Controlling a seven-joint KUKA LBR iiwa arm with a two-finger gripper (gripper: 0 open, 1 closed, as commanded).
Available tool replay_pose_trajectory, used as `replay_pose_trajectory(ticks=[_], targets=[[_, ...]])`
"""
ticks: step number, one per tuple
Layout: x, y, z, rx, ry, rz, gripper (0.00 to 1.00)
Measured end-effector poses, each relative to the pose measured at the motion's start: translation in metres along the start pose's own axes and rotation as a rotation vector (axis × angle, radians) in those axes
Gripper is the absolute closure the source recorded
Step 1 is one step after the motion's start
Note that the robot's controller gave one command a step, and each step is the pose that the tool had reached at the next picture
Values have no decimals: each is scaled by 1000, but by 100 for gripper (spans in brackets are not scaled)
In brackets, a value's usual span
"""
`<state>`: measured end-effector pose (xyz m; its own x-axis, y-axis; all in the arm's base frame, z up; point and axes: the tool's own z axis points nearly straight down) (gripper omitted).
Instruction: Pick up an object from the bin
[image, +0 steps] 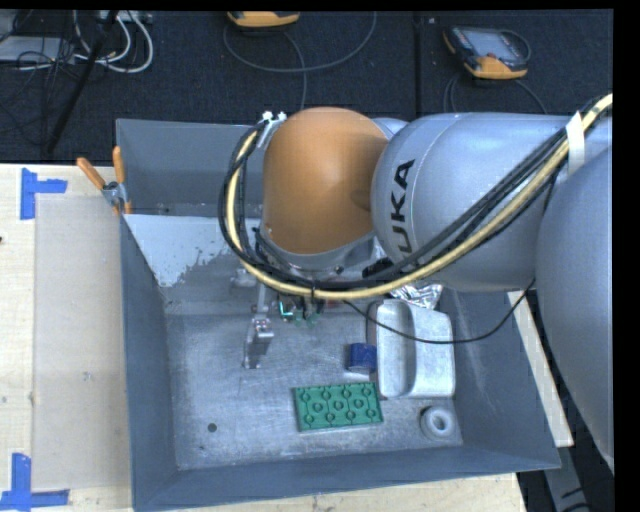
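Gripper (258, 343) hangs over grey metal bin's (200, 385) bare floor, near flat green studded plate (338, 406). Whether it is spread or closed, I cannot tell.

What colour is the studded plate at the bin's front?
The studded plate is green; camera view.

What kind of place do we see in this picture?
Probably a robotics lab test cell: a KUKA arm reaches into a grey metal bin holding a green studded building plate, with loose cables on the dark floor behind.
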<state>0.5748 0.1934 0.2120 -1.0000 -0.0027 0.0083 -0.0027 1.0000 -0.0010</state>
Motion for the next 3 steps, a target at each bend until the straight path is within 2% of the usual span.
replay_pose_trajectory(ticks=[1,2,3], targets=[[47,-84,99,2,1,-198,0],[55,-152,142,-3,-10,-233,0],[55,-151,140,-1,-7,-234,100]])
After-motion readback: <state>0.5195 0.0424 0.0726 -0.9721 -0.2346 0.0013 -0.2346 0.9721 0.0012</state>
